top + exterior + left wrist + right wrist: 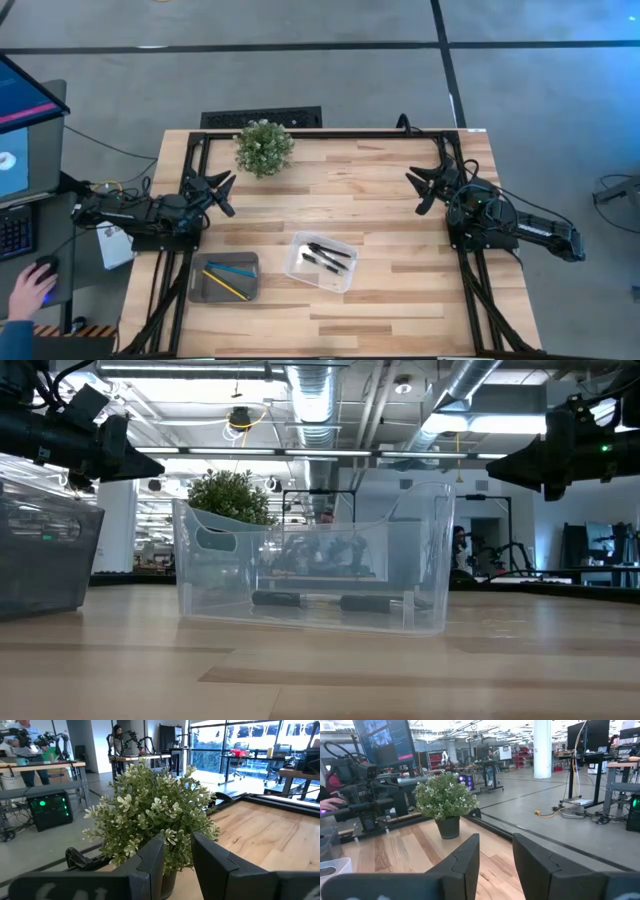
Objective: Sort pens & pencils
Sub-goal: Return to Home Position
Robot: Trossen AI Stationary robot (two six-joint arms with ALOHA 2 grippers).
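Note:
Several black pens [327, 257] lie on the floor of a clear bin [321, 262] near the table's front middle; they also show in the low view [330, 600]. A yellow pencil [226, 283] and a light blue pencil [232, 269] lie in a grey tray [225, 277] left of the clear bin. My left gripper [222, 192] is open and empty at the table's left side, raised, pointing toward a potted plant [263, 147]. My right gripper [424, 190] is open and empty at the right side, raised.
The potted plant stands at the table's far edge, left of centre; it also shows in the left wrist view [155, 815]. A person's hand [30, 285] rests on a mouse left of the table. Bare wood lies between the arms.

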